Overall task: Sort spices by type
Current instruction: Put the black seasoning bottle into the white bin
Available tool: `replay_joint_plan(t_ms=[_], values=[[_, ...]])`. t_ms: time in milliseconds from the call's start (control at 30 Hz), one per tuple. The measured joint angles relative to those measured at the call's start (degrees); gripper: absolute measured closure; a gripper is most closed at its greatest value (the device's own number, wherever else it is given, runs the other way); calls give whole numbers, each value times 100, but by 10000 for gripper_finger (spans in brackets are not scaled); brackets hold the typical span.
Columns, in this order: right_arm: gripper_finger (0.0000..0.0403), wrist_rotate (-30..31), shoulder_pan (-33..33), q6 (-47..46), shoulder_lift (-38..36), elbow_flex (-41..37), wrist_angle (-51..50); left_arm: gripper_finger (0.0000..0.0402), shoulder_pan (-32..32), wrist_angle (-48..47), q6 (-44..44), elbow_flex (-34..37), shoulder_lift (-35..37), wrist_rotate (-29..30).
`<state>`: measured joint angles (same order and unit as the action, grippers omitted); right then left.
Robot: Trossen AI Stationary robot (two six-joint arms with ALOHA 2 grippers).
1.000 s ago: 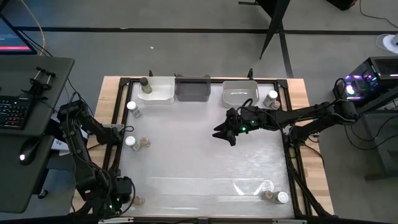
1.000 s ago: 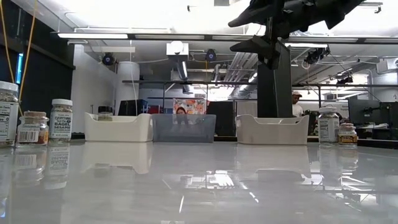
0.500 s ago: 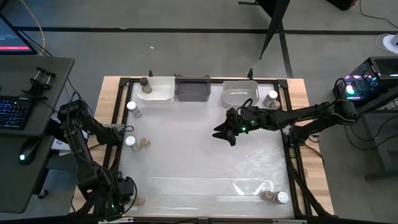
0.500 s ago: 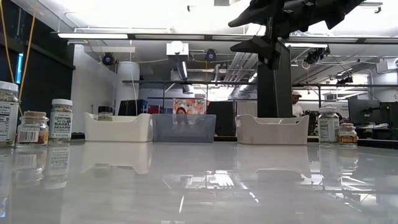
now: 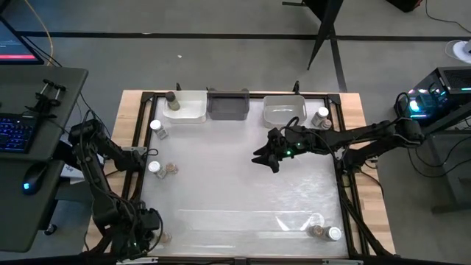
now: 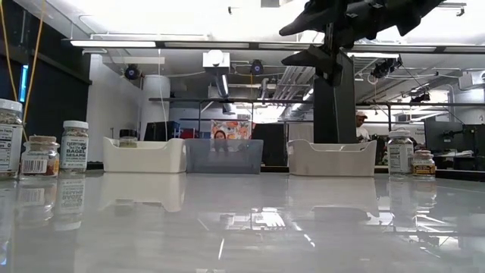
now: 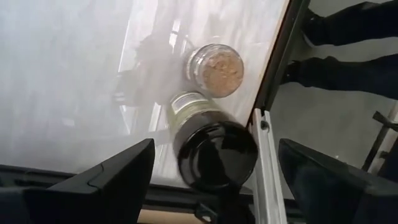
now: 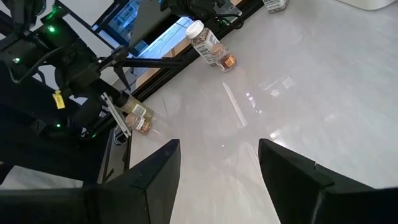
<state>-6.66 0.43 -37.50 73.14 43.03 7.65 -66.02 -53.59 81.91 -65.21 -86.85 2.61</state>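
My left gripper [image 5: 149,230] hangs open over the table's near left corner. In the left wrist view a dark-capped jar [image 7: 214,152] stands below and between its fingers, untouched, with a cork-capped jar [image 7: 214,61] just beyond it. My right gripper [image 5: 268,157] is open and hovers high over the middle of the table [image 6: 326,36], empty. Other jars stand upright: a dark-capped one [image 5: 171,96] at the left white bin, a white-capped one [image 5: 156,126], a white and cork pair [image 5: 162,168], a pair [image 5: 321,116] at the far right, and a pair [image 5: 326,232] at the near right.
Three bins line the far edge: white [image 5: 188,109], grey [image 5: 228,104] and white [image 5: 283,110]. A black frame rail [image 7: 264,149] runs beside the corner jars. A desk with keyboard and mouse [image 5: 29,125] stands left of the table. The glossy middle of the table [image 5: 235,191] is bare.
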Motion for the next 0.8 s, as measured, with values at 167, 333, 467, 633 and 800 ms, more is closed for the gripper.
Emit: replay_joint_plan(t_ms=[167, 333, 467, 633, 800], values=[[192, 40, 0, 0, 0, 0, -118, 73, 0, 35, -9, 0, -267, -20], [192, 42, 0, 0, 0, 0, -130, 73, 0, 33, -4, 0, -418, -62], [192, 44, 0, 0, 0, 0, -132, 75, 0, 26, -4, 0, -428, -150], [192, 47, 0, 0, 0, 0, -145, 96, 0, -278, 44, 0, -428, -153], [192, 47, 0, 0, 0, 0, -145, 159, 0, -328, 43, 0, -428, -149]])
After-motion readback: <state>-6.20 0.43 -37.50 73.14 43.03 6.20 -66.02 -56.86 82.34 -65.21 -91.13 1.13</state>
